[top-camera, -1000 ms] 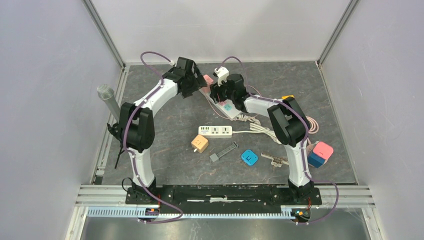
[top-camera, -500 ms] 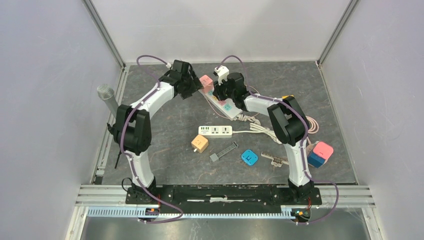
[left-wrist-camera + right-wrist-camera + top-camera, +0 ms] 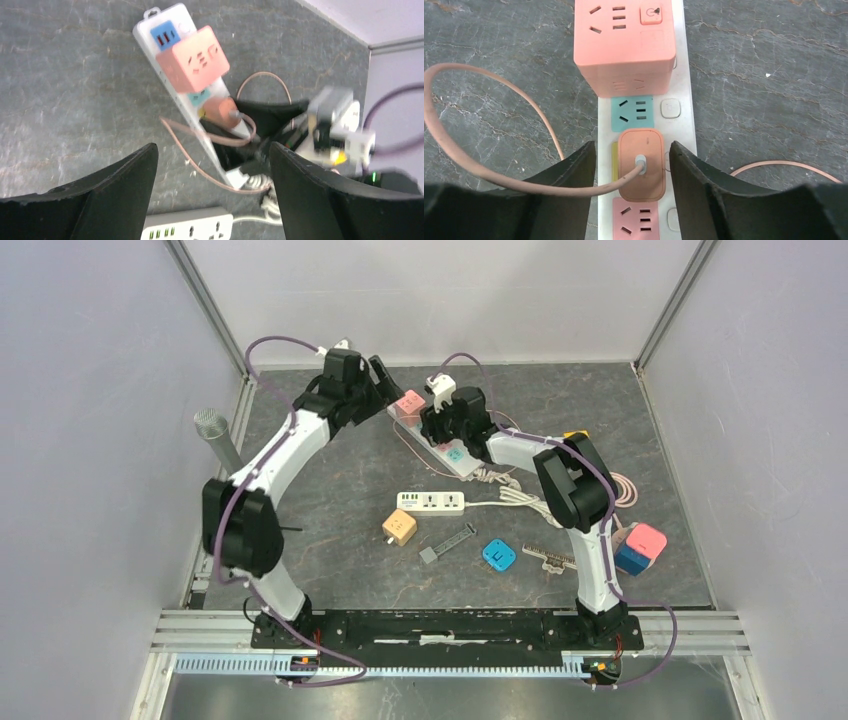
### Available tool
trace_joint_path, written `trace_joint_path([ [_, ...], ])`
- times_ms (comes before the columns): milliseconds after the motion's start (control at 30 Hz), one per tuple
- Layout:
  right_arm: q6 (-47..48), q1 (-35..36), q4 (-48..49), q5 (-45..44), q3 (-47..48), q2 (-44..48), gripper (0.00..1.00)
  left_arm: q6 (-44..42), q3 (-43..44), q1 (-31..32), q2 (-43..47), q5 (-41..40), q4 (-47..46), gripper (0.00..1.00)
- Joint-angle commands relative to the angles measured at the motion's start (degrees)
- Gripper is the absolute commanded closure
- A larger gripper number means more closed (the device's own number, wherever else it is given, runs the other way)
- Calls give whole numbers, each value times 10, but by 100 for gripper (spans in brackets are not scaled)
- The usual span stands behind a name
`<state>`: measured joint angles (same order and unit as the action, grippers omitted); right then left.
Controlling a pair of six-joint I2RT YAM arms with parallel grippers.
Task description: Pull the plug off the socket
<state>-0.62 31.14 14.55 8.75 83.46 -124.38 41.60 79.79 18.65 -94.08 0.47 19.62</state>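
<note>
The left arm has swung back toward the upper left, and its pincer [image 3: 214,150] is off the strip with its black fingers spread wide. The right pincer [image 3: 631,150] stands apart, straddling the rounded salmon plug [image 3: 642,172]. The plug sits low in the wrist view, seated in the glossy white power strip [image 3: 684,100] below a matte pink cube adapter [image 3: 624,45], on the marbled grey desk [image 3: 774,100].

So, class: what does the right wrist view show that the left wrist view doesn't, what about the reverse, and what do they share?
Only the right wrist view: the small white switch buttons, and the pink socket below the peach rounded plug. Only the left wrist view: the blue USB panel and a separate white power strip. Both: the long white power strip, the pink cube adapter plugged into it, and that plug.
</note>
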Motion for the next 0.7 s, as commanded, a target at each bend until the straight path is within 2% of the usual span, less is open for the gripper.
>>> trace_joint_path([
  [0, 2, 3, -1, -5, 11, 10, 39, 13, 151, -14, -129, 7, 88, 13],
  [133, 1, 3, 5, -4, -6, 17, 59, 20, 254, -18, -231, 55, 116, 17],
  [233, 18, 4, 22, 1, -23, 27, 73, 17, 305, -18, -282, 54, 147, 21],
  [400, 28, 4, 20, -13, -19, 36, 100, 2, 293, -18, -312, 64, 157, 33],
  [567, 22, 4, 25, -13, -14, 46, 100, -1, 249, -18, -319, 50, 160, 36],
  [667, -10, -6, 51, 53, -14, 56, 100, -7, 246, -18, -334, 29, 179, 38],
])
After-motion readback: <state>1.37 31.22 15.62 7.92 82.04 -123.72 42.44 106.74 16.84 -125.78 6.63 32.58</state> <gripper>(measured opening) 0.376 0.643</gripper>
